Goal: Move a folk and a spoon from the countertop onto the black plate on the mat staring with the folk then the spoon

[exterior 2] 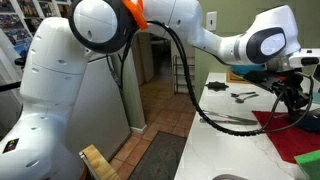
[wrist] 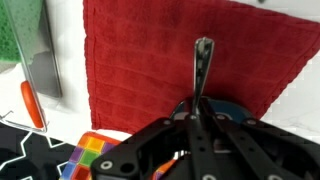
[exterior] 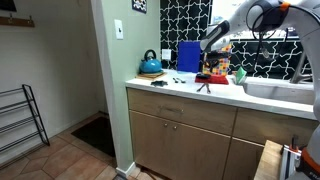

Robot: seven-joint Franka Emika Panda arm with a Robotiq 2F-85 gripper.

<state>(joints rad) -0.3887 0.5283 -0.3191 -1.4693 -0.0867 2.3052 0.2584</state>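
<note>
My gripper (wrist: 200,108) is shut on the lower part of a slim metal utensil (wrist: 203,55). Its handle points away over the red mat (wrist: 130,60). The working end is hidden by the fingers, so I cannot tell whether it is the fork or the spoon. The black plate (wrist: 228,106) shows as a dark rim just behind the fingers, right under the gripper. In both exterior views the gripper (exterior: 205,82) (exterior 2: 290,98) hangs low over the mat (exterior 2: 285,125). More cutlery (exterior 2: 243,96) lies on the pale countertop (exterior: 175,92) beside the mat.
A teal kettle (exterior: 150,65) and a blue board (exterior: 188,57) stand at the back of the counter. A sink (exterior: 280,90) lies beside the mat. Beside the mat in the wrist view are a green pad (wrist: 15,35), a grey blade (wrist: 45,70) and an orange stick (wrist: 32,105).
</note>
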